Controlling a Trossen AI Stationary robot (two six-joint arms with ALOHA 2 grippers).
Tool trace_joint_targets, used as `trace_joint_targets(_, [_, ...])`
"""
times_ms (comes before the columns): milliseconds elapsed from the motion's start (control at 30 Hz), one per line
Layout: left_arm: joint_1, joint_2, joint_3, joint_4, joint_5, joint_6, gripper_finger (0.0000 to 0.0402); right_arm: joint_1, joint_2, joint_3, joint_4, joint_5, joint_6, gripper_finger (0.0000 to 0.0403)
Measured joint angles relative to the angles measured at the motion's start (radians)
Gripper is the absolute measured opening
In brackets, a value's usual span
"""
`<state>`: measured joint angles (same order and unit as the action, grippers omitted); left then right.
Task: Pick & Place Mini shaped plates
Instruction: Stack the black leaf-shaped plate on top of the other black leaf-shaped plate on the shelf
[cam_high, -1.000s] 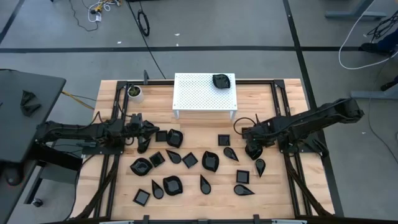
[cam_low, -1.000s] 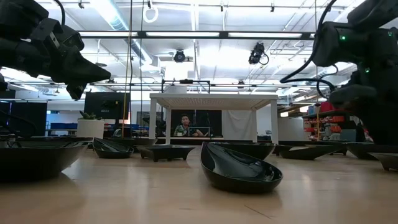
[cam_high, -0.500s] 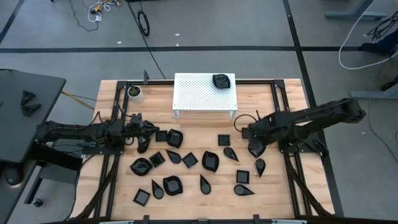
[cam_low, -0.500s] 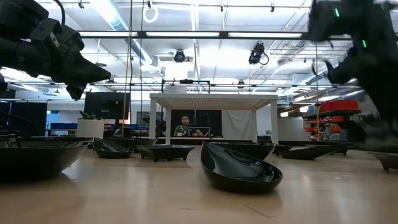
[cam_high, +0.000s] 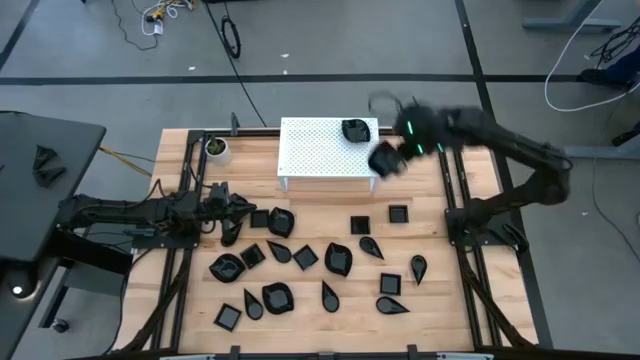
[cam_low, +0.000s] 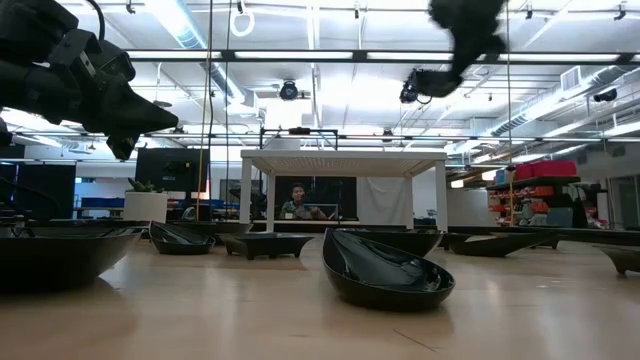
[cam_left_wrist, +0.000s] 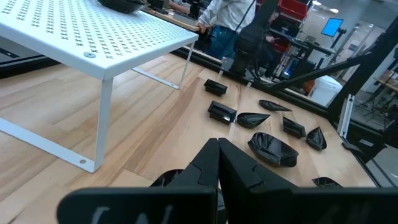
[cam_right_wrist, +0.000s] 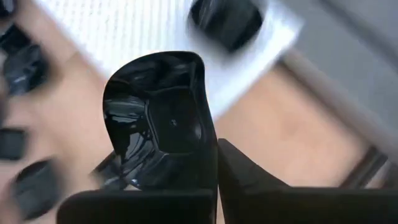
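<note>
Several mini shaped plates, small glossy black dishes (cam_high: 305, 257), lie scattered on the wooden table, and one more (cam_high: 357, 129) sits on the white perforated stand (cam_high: 320, 150). My right gripper (cam_high: 395, 150) is raised beside the stand's right end, shut on a squarish black plate (cam_right_wrist: 158, 118). It is blurred in the high view. My left gripper (cam_high: 238, 215) stays shut above the plates at the left and holds nothing; its closed fingers (cam_left_wrist: 217, 155) point across the table to the right. My right gripper pinches the squarish plate between its two fingers by one side of the rim (cam_right_wrist: 208, 134). The plate is lifted clear of the table and stands up from the fingers, its hollow face toward the wrist camera. It hangs near the stand's right end.
A small white pot with a green plant (cam_high: 216, 148) stands at the table's far left, beside the stand. Black rails run along both sides of the table (cam_high: 455, 200). Bare wood lies between the stand and the plates. In the low view a person (cam_low: 296, 200) sits in the room behind.
My right gripper has risen from the plates on the table's right side. It has swung fast toward the far edge, to the stand's right end. It carries a plate lifted clear. A square plate that the arm had covered now shows on the table.
</note>
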<state>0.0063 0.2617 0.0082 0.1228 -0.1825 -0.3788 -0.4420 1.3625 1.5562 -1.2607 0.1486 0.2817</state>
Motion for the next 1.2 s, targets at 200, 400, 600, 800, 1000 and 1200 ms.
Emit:
trace_joint_targets(200, [0.000,0.000,0.000,0.000,0.000,0.000,0.0007,-0.226,0.319,0.272,0.051,-0.148,-0.580,0.0001])
trace_joint_targets(400, [0.000,0.000,0.000,0.000,0.000,-0.002,0.0007,-0.301,0.565,0.523,-0.067,-0.146,-0.846,0.0000])
trace_joint_targets(600, [0.000,0.000,0.000,0.000,0.000,-0.002,0.0007,-0.317,0.658,0.606,-0.126,-0.148,-0.932,0.0000])
trace_joint_targets(800, [0.000,0.000,0.000,0.000,0.000,-0.003,0.0007,-0.317,0.661,0.608,-0.122,-0.145,-0.941,0.0008])
trace_joint_targets(1000, [0.000,0.000,0.000,0.000,0.000,-0.003,0.0007,-0.316,0.658,0.608,-0.131,-0.148,-0.893,0.0010])
trace_joint_targets(1200, [0.000,0.000,0.000,0.000,0.000,-0.003,0.0007,-0.316,0.658,0.608,-0.131,-0.169,-0.839,0.0011])
